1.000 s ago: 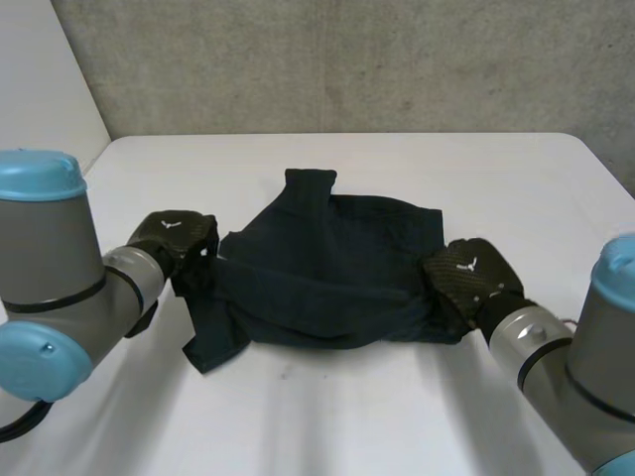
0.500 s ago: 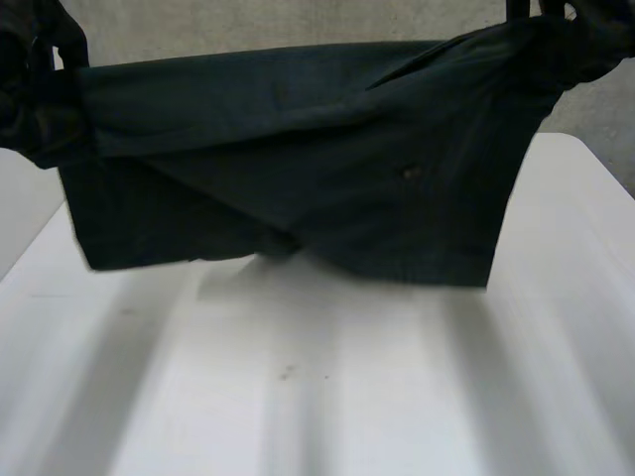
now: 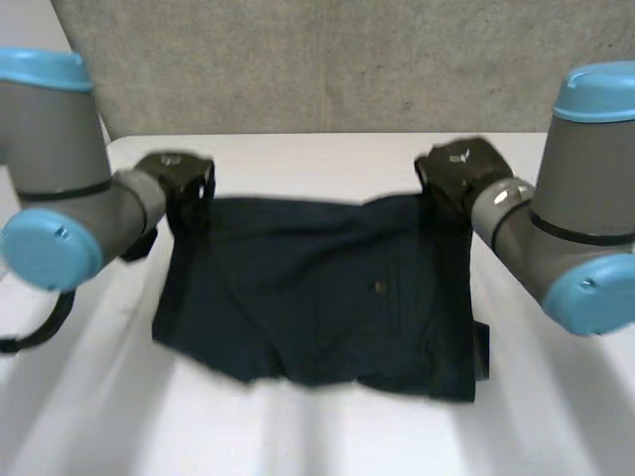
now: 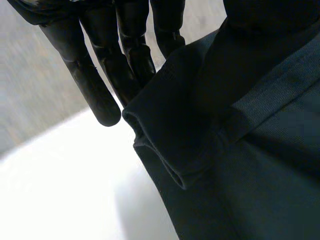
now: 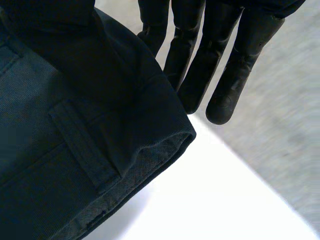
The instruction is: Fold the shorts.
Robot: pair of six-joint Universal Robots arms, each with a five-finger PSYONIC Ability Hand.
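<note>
**Shorts held by a waist corner and a leg hem, legs toward the left**

White table (image 3: 327, 436), with a grey wall behind it.

Dark shorts (image 3: 317, 288) are spread over the middle of the table. The long axis runs side to side between the two arms. The waistband is the right edge and the leg openings point to the left. The right end reaches nearer than the left. I can't tell if the lower part lies flat or hangs just off the table.

The left arm (image 3: 60, 198) and right arm (image 3: 585, 218) come in from the sides, well apart, one at each far corner.

The left hand (image 3: 179, 178) is at a leg hem corner. In the left wrist view its straight fingers (image 4: 95, 85) sit behind the cloth (image 4: 250, 165) with the thumb over the front, so the leg hem is pinched.

The right hand (image 3: 456, 169) is at a waist corner. In the right wrist view it has the same grip, with straight fingers (image 5: 235, 75) behind the cloth (image 5: 50, 190) and the thumb on top, pinching it.

A belt loop (image 5: 82, 147) lies just beside the right thumb.

A small stud (image 3: 378, 288) sits right of centre on the shorts.
</note>
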